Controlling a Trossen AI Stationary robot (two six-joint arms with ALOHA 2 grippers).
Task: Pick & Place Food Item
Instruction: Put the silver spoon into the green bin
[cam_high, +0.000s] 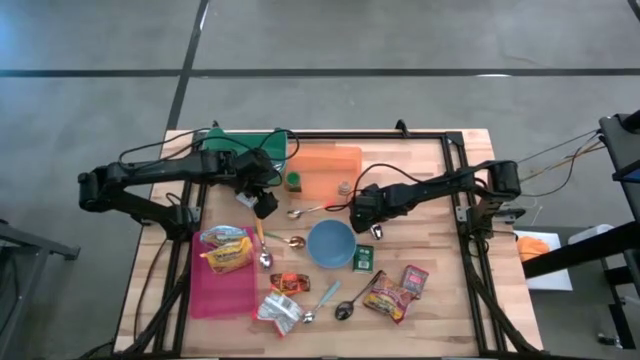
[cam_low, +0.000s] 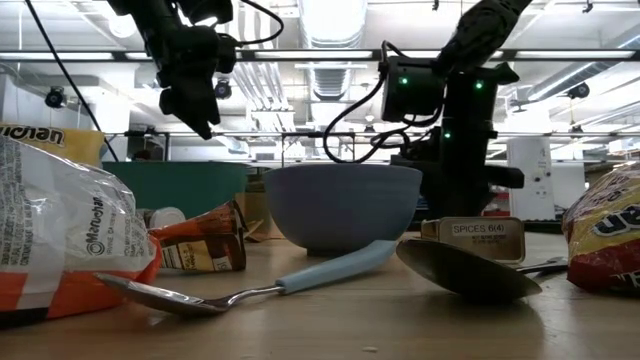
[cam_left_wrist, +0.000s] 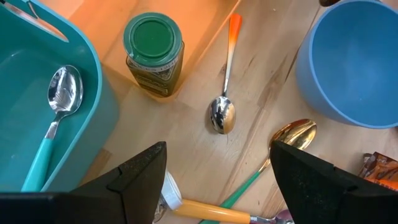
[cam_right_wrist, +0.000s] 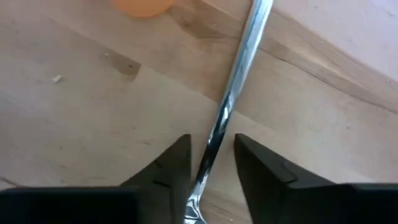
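A silver spoon (cam_high: 318, 209) lies flat on the wooden table to the right of the orange board (cam_high: 328, 168) and the blue bowl (cam_high: 331, 243). My right gripper (cam_right_wrist: 211, 162) points down at it. Its fingers stand close on either side of the shiny handle (cam_right_wrist: 239, 62), with a narrow gap on each side. My left gripper (cam_left_wrist: 217, 180) hangs open above the table near the teal bin (cam_left_wrist: 37, 106), with nothing between its fingers. Under it stand a green-lidded jar (cam_left_wrist: 153, 56) and an orange-handled spoon (cam_left_wrist: 222, 93).
A pink tray (cam_high: 225, 290) with noodle packets (cam_high: 228, 250) lies at the near left. A green box (cam_high: 363, 258), snack packets (cam_high: 390, 297) and several spoons lie around the bowl. A teal-handled spoon (cam_left_wrist: 59, 106) lies in the bin.
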